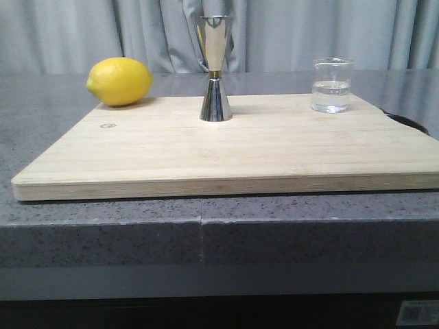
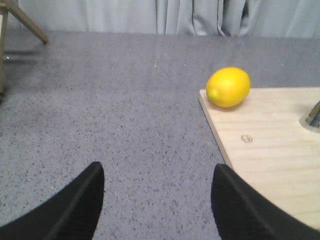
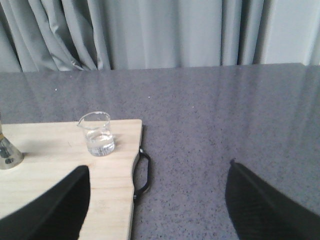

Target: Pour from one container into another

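Left gripper (image 2: 157, 200) hangs with its dark fingers spread wide and nothing between them, above bare grey speckled countertop (image 2: 125, 115) just off the near left corner of the wooden cutting board (image 2: 270, 145). Right gripper (image 3: 157, 205) is the same story: fingers parted, nothing held, poised over the board's right edge and the stone beside it. Neither arm shows in the front view. On the board (image 1: 226, 151), a pale, light-grained slab lying flat on the counter, the steel jigger (image 1: 215, 68) stands upright near the middle of the far edge, gold band at its waist, mirror finish catching the curtain. The glass cup (image 1: 333, 85) sits upright near the far right corner, well apart from the jigger, with clear liquid in its lower half; from the right wrist view the cup (image 3: 98, 134) is close to the board's black handle loop (image 3: 143, 172). A yellow lemon (image 1: 120, 81) rests at the far left corner. Behind the counter, grey pleated curtains (image 1: 68, 34) close off the room.
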Available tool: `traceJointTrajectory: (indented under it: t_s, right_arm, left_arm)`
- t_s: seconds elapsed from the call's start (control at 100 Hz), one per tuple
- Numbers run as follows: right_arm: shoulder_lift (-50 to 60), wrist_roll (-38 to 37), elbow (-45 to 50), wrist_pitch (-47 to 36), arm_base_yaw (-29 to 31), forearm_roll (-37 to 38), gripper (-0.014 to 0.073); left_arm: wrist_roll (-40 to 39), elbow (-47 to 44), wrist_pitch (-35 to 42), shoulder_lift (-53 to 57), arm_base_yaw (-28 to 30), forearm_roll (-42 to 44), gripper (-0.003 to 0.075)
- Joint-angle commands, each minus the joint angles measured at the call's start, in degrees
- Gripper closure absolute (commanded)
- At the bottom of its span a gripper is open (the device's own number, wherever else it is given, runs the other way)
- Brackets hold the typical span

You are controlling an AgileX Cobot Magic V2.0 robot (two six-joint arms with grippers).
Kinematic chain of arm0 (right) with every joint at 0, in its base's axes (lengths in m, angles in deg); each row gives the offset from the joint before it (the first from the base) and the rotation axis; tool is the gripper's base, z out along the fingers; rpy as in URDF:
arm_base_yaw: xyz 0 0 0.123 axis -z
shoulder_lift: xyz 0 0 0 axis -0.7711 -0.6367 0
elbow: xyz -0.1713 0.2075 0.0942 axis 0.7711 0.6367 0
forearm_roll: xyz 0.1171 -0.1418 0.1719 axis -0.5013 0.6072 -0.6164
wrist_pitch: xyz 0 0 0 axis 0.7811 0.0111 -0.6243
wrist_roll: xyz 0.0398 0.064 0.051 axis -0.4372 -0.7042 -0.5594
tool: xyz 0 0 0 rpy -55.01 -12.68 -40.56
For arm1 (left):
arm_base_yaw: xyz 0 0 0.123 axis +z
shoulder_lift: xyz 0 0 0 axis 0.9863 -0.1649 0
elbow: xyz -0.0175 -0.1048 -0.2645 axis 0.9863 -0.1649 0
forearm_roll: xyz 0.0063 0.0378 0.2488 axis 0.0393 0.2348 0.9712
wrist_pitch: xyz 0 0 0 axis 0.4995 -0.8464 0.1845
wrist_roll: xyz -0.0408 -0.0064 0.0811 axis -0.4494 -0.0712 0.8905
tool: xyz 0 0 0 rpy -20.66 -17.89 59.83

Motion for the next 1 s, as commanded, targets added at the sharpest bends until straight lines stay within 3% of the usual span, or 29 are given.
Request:
traceJointTrajectory:
  t_s: [0.0, 0.16, 0.29, 0.65, 0.99]
  right_arm:
    - [-2.7, -0.1, -3.54, -0.77, 0.21, 0.0, 0.0081]
    - [-6.91, 0.62, -6.02, 3.48, 0.21, 0.0, 0.0074]
    - [-10.12, 0.72, -7.18, 5.79, 0.21, 0.0, 0.0006]
    - [-17.27, 1.27, -7.9, 7.0, 0.08, -0.24, -0.0001]
    - [-23.38, 1.7, -7.9, 6.26, -2.47, -1.0, -0.0001]
  left_arm:
    - [2.69, 4.11, -0.79, -3.2, -0.48, -2.09, 0.0297]
    - [10.67, 8.33, -6.02, -8.73, -0.48, -9.17, 0.0253]
    - [18.79, 10.48, -8.58, -13.11, -0.48, -17.46, 0.0213]
    - [59.14, 10.61, -13.93, -27.67, -0.48, -57.17, 0.0215]
    - [85.88, 10.61, -19.25, -43.77, -1.75, -75.43, 0.0218]
